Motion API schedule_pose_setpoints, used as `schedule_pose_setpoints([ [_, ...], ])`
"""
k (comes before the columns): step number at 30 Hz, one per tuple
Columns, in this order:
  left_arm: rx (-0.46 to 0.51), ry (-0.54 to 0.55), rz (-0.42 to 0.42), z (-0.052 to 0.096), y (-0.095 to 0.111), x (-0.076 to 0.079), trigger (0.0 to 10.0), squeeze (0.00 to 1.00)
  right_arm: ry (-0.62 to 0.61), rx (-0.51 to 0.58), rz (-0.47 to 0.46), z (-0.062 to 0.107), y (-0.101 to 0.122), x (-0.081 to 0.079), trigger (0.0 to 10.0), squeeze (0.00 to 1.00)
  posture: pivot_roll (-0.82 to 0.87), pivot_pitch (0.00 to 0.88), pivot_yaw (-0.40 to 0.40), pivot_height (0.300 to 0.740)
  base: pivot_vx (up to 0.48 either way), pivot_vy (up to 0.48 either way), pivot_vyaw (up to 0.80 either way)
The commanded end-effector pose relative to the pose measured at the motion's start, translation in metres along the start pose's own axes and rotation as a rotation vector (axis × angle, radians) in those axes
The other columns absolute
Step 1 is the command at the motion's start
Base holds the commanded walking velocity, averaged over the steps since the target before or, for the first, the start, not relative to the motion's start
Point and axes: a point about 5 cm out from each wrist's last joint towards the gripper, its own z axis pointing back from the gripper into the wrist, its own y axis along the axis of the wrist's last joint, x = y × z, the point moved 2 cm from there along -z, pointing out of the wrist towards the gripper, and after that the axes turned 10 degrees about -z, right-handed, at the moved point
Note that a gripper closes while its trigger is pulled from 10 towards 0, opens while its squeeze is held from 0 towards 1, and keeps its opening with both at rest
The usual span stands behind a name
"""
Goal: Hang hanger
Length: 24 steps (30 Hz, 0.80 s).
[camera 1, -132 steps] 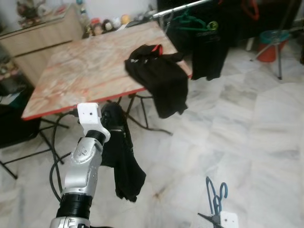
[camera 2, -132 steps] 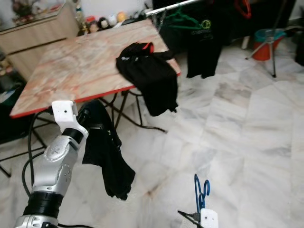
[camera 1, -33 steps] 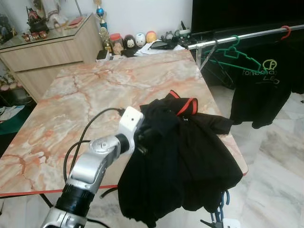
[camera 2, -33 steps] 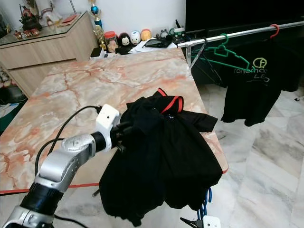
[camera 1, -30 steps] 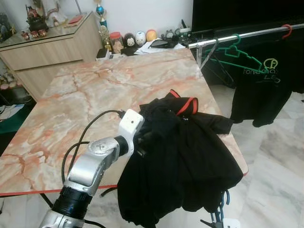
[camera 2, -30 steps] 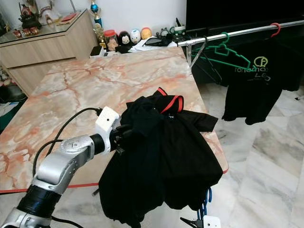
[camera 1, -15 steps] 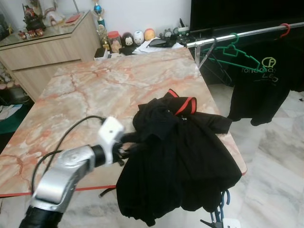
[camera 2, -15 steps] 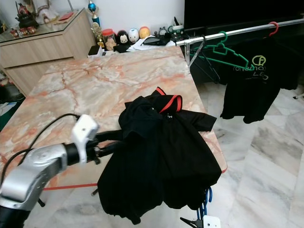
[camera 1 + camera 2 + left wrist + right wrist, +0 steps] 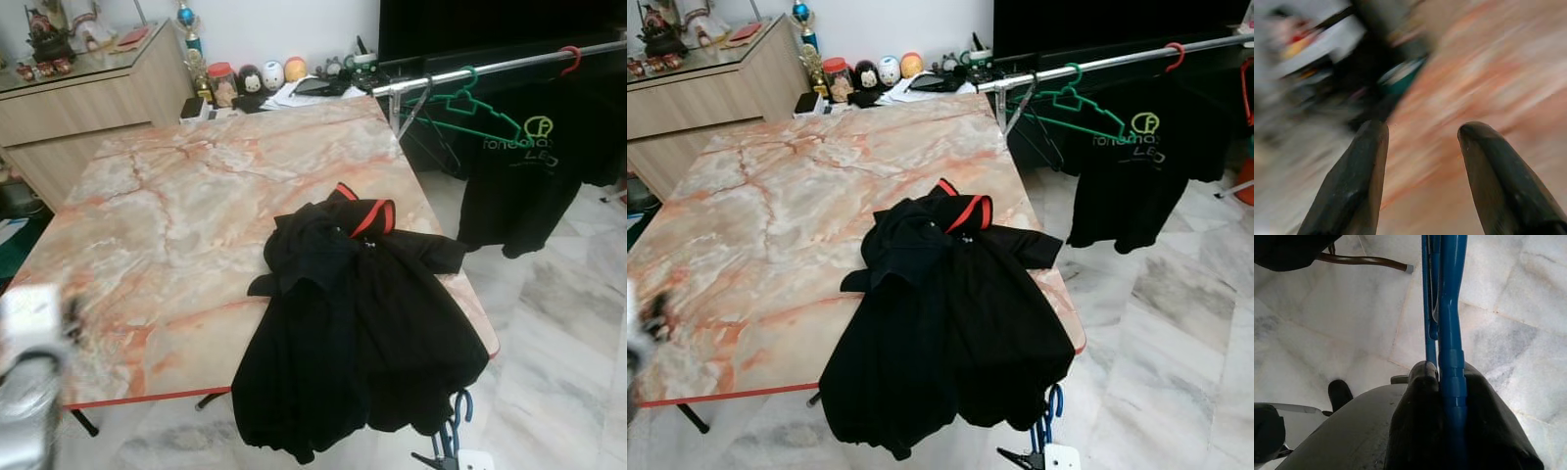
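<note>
Now letting go: left end effector [image 9: 1420, 142] wide open, pulled off the black garment [image 9: 358, 323] heaped on the marble table [image 9: 176, 215]; right end effector [image 9: 1442, 377] clamping the blue plastic hanger [image 9: 1445, 308], ready next.

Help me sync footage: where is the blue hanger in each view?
Left eye view: blue hanger at the bottom edge, right of centre, below the black clothes.
Right eye view: bottom edge, under the clothes' hem.
Right wrist view: upright in the middle, clamped in the right gripper.
Left wrist view: too blurred to tell.
Shared landmark: the draped black clothes.
</note>
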Motion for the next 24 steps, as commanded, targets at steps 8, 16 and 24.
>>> schedule_pose_setpoints([
  [8, -0.274, 0.132, -0.239, 0.018, -0.084, -0.025, 10.0, 0.0, 0.022, -0.079, -0.003, 0.004, -0.025, -0.012, 10.0, 0.0, -0.13, 0.0, 0.155, 0.74, 0.0, 0.0, 0.0],
  [16, -0.616, -0.427, -0.226, 0.079, -0.158, 0.051, 10.0, 0.0, 0.018, -0.077, 0.002, 0.004, -0.024, -0.01, 10.0, 0.0, -0.14, 0.0, 0.143, 0.74, 0.0, 0.0, 0.0],
  [24, -0.49, -0.772, -0.216, 0.089, -0.13, 0.12, 10.0, 0.0, 0.017, -0.079, 0.004, 0.004, -0.023, -0.009, 10.0, 0.0, -0.15, 0.0, 0.136, 0.74, 0.0, 0.0, 0.0],
])
